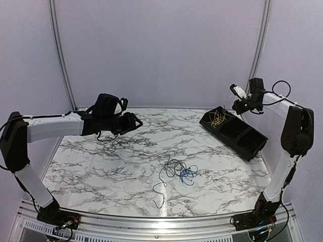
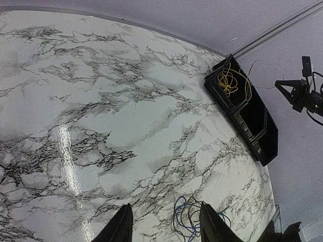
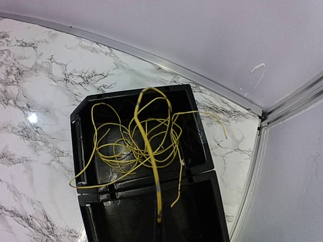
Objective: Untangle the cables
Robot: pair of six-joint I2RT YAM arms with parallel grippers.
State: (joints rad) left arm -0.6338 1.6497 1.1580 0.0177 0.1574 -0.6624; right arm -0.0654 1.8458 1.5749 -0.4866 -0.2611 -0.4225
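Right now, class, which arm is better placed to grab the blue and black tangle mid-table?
Probably left: the left claw stands half-open, empty, facing the blue-black tangle. The right claw is shut, above the bin holding the yellow cable.

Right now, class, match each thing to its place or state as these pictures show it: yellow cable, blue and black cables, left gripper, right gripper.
Things:
1. yellow cable
2. blue and black cables
3. left gripper
4. right gripper

Places or states:
A. tangled together on the marble table
B. coiled in an end compartment of the black tray
C. shut, raised near the tray
D. open, raised above the table

Pairs: 1-B, 2-A, 3-D, 4-C
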